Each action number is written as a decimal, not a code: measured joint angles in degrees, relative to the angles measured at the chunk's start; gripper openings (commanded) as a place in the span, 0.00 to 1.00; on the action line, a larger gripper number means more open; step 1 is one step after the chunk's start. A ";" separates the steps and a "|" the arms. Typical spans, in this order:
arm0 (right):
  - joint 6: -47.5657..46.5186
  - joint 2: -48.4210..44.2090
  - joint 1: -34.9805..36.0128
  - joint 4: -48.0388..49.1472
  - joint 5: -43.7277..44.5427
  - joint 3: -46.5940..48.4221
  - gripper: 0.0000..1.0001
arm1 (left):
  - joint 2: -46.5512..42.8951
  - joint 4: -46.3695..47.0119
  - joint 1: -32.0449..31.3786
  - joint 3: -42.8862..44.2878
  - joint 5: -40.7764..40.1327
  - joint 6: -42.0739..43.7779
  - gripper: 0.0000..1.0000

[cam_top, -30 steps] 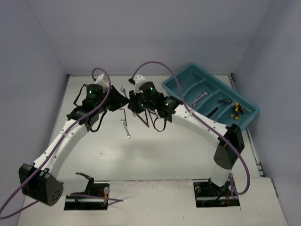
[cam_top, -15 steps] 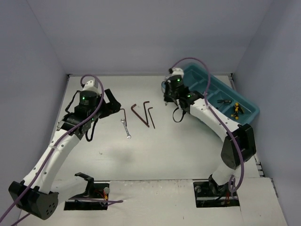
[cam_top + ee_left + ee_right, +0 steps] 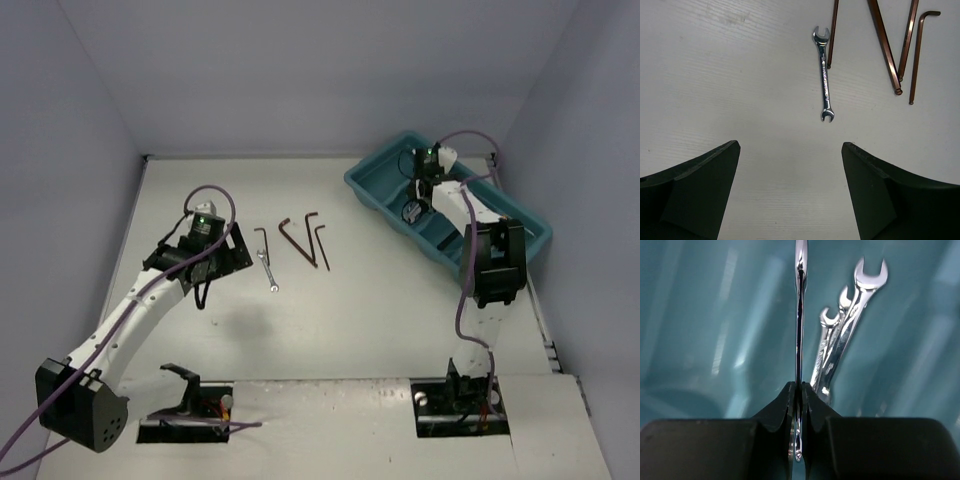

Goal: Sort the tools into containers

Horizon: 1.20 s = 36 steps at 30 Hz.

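My right gripper (image 3: 799, 385) is shut on a silver wrench (image 3: 800, 315), held edge-on above a compartment of the teal tray (image 3: 700, 340) where three silver wrenches (image 3: 840, 340) lie. In the top view this gripper (image 3: 415, 205) hangs over the tray (image 3: 375, 188). My left gripper (image 3: 790, 144) is open and empty above bare table, short of a small silver wrench (image 3: 824, 74) and several dark hex keys (image 3: 885, 47). In the top view the left gripper (image 3: 235, 255) is left of that wrench (image 3: 268, 270) and the hex keys (image 3: 318, 235).
The right arm (image 3: 490, 260) lies across the tray and hides most of its other compartments. Grey walls close in the table at the left, back and right. Both arm bases stand at the near edge.
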 measured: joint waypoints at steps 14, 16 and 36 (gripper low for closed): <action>1.30 6.57 -1.45 -1.04 -1.24 5.00 0.47 | 21.07 5.22 -2.79 2.93 2.49 -4.76 0.68; 0.16 4.37 -1.38 -1.53 -1.33 4.63 0.47 | 24.29 5.65 -3.45 4.80 2.37 -5.53 0.62; -6.04 -29.95 2.31 -2.45 -5.44 -16.49 0.51 | 42.23 5.79 -4.63 15.29 0.91 -6.64 0.20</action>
